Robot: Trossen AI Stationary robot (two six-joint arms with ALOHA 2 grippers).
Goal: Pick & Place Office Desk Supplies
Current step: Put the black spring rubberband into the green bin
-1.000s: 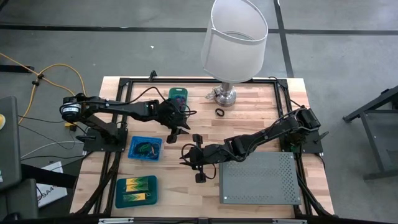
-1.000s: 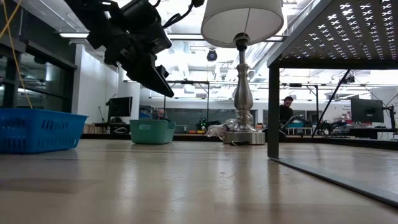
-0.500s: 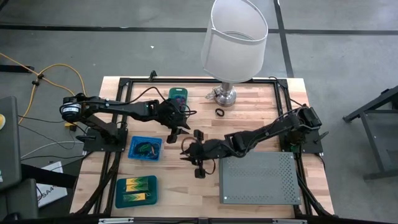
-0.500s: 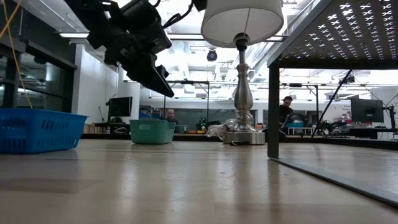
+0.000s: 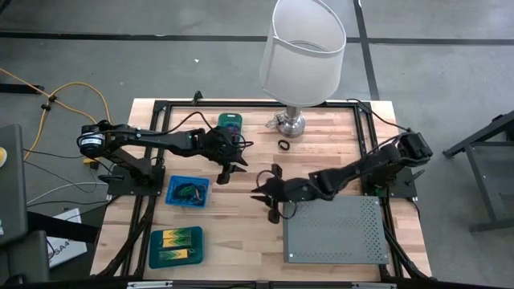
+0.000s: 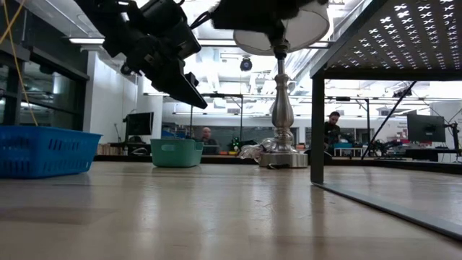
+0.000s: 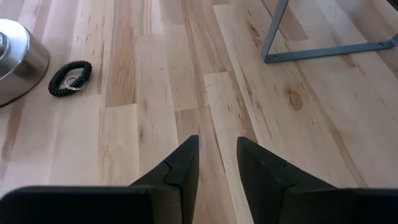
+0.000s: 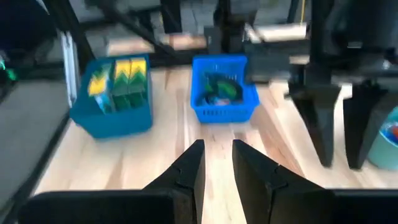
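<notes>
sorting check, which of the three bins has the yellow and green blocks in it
The blue bin at the table's front left corner: yellow-and-green blocks fill it. The mesh basket holds loops; the teal bin sits at the back.

A black coiled loop lies flat on the desk, upper centre of the frame. Yellow-and-green blocks fill the lower-left tray; mixed loops sit in the blue basket above.
</notes>
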